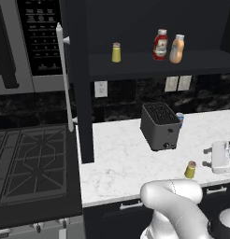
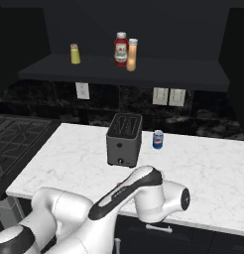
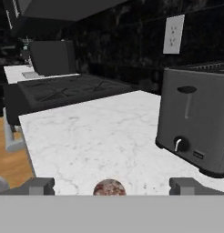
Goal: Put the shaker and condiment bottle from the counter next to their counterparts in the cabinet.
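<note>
The shaker (image 1: 190,169), yellow with a pinkish-brown cap, stands on the counter (image 1: 117,158) near its front edge. My gripper (image 1: 208,158) hovers open just to its right, fingers pointing at it. In the hand view the shaker's cap (image 3: 109,187) sits low between my spread fingertips (image 3: 38,185), untouched. The orange-tan condiment bottle (image 1: 176,49) stands on the cabinet shelf (image 1: 140,63) right beside the red ketchup bottle (image 1: 160,45). The pale-capped yellow shaker (image 1: 116,52) stands further left on that shelf. From the right base view the same three are the shaker (image 2: 75,53), the ketchup (image 2: 121,49) and the bottle (image 2: 132,55).
A dark toaster (image 1: 160,126) stands mid-counter, close on the right in the hand view (image 3: 196,123). A blue can (image 2: 157,140) is behind it. The cabinet door with its silver bar handle (image 1: 64,74) hangs open at the left, above the stove (image 1: 32,158).
</note>
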Controlling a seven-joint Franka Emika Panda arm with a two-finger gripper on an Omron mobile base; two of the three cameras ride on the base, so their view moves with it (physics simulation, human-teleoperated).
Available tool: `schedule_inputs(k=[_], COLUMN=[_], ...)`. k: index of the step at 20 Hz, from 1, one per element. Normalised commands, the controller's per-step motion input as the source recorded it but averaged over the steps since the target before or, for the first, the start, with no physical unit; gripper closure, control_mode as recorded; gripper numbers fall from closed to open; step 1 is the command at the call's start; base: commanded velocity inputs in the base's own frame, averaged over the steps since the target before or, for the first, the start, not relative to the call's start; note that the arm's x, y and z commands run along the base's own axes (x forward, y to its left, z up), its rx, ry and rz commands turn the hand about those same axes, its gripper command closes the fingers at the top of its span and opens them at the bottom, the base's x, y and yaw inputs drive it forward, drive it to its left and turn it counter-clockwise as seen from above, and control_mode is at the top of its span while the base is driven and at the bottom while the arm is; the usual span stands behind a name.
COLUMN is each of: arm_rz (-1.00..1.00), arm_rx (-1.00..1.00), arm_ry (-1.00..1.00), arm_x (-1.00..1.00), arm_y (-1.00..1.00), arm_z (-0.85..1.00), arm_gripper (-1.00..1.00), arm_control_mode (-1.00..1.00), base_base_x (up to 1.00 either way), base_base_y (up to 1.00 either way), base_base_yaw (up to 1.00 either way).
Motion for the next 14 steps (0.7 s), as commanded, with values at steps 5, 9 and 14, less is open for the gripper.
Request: schedule_inputs(k=[5, 9, 14], arm_rz=[0.19, 0.07, 0.1], arm_rx=[0.0, 0.0, 0.0], arm_ry=[0.01, 0.01, 0.01], arm_x=[0.07, 0.08, 0.05], arm_y=[-0.12, 0.0, 0.0], arm_z=[-0.24, -0.14, -0.46], arm_gripper=[-1.0, -1.0, -1.0], arm_control_mode=[-1.0, -1.0, -1.0], base_base_x=[0.0, 0.0, 0.0], base_base_y=[0.0, 0.0, 0.0], base_base_yaw=[0.0, 0.0, 0.0])
